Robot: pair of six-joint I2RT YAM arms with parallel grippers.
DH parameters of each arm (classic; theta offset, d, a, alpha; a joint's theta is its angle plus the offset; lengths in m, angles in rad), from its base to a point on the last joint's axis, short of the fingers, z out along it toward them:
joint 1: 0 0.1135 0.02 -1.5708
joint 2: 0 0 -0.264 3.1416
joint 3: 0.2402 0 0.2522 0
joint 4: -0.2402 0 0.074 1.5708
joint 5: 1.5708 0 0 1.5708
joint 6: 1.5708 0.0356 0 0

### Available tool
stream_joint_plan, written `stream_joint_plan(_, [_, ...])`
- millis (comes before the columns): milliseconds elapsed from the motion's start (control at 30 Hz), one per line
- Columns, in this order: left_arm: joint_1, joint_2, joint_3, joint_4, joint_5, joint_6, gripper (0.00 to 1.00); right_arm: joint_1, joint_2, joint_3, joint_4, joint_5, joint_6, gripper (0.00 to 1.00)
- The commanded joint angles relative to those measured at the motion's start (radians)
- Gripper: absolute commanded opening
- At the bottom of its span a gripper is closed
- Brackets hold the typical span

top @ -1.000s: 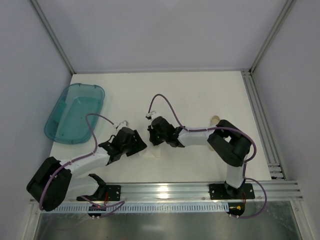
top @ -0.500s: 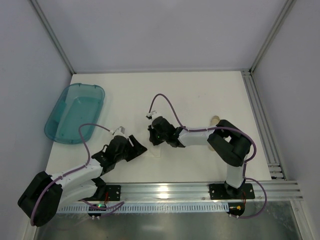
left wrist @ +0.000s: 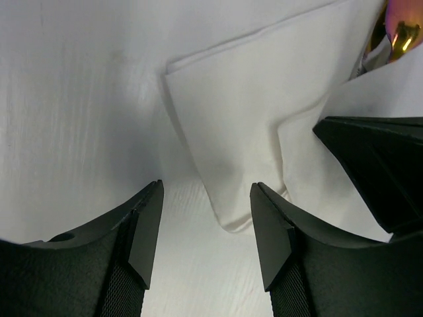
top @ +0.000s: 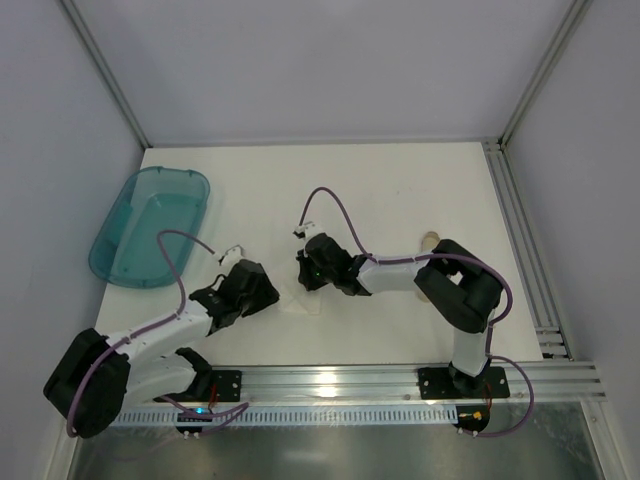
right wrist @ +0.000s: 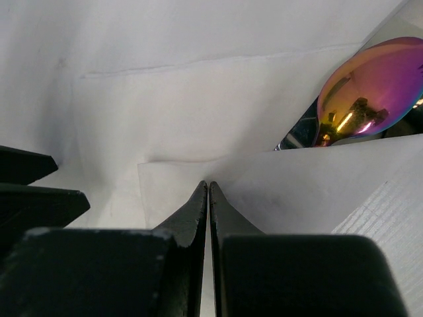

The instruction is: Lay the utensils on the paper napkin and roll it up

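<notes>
The right tool (right wrist: 209, 188) is pinched shut, apparently on the folded flap of the paper napkin (left wrist: 251, 112). I'd roll slowly, so the thin sheet doesn't tear. The left tool (left wrist: 206, 198) hangs open, its 2 fingers straddling the napkin's corner on the tabletop (left wrist: 79, 99). 1 iridescent utensil (right wrist: 370, 86) peeks from under the flap.

Paper napkin (top: 301, 306) lies on the table (top: 400, 190) near the front edge, partly hidden by both arms. Left gripper (top: 270, 298) low at its left side; right gripper (top: 306, 282) low over its far edge. Teal tub (top: 150, 225) far left, well apart. Tan tube (top: 430, 238) tip shows behind right arm.
</notes>
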Motion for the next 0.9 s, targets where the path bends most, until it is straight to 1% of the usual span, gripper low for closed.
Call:
stream_joint_plan(0, [0.004, 0.068, 0.068, -0.04, -0.115, 0.079, 0.6, -0.001, 0.007, -0.031, -0.025, 0.006, -0.001, 0.04])
stream_joint_plan(67, [0.01, 0.097, 0.085, -0.02, -0.118, 0.099, 0.6, -0.001, 0.004, -0.037, -0.021, 0.005, -0.001, 0.04])
stream_joint_plan(200, [0.013, 0.163, 0.095, 0.043, -0.066, 0.101, 0.61, -0.002, 0.004, -0.043, -0.013, 0.006, -0.002, 0.04])
stream_joint_plan(300, [0.013, 0.186, 0.082, 0.111, 0.002, 0.091, 0.61, -0.002, 0.004, -0.041, -0.008, 0.003, -0.001, 0.04])
stream_joint_plan(333, [0.013, 0.188, 0.07, 0.132, 0.048, 0.087, 0.6, -0.002, 0.007, -0.04, -0.007, 0.003, -0.002, 0.04])
stream_joint_plan(467, [0.013, 0.145, 0.031, 0.202, 0.12, 0.067, 0.6, -0.004, 0.01, -0.041, -0.004, 0.001, -0.002, 0.04])
stream_joint_plan(533, [0.013, 0.115, 0.007, 0.215, 0.132, 0.058, 0.6, -0.004, 0.011, -0.043, -0.002, 0.001, 0.001, 0.04])
stream_joint_plan(667, [0.013, 0.029, -0.047, 0.293, 0.16, 0.048, 0.6, -0.007, 0.016, -0.043, -0.002, -0.002, 0.001, 0.04])
stream_joint_plan(833, [0.013, -0.005, -0.072, 0.346, 0.197, 0.038, 0.61, -0.01, 0.014, -0.043, -0.001, -0.002, 0.001, 0.04])
stream_joint_plan(867, [0.013, -0.005, -0.076, 0.38, 0.203, 0.033, 0.61, -0.01, 0.014, -0.044, 0.001, -0.003, 0.002, 0.04])
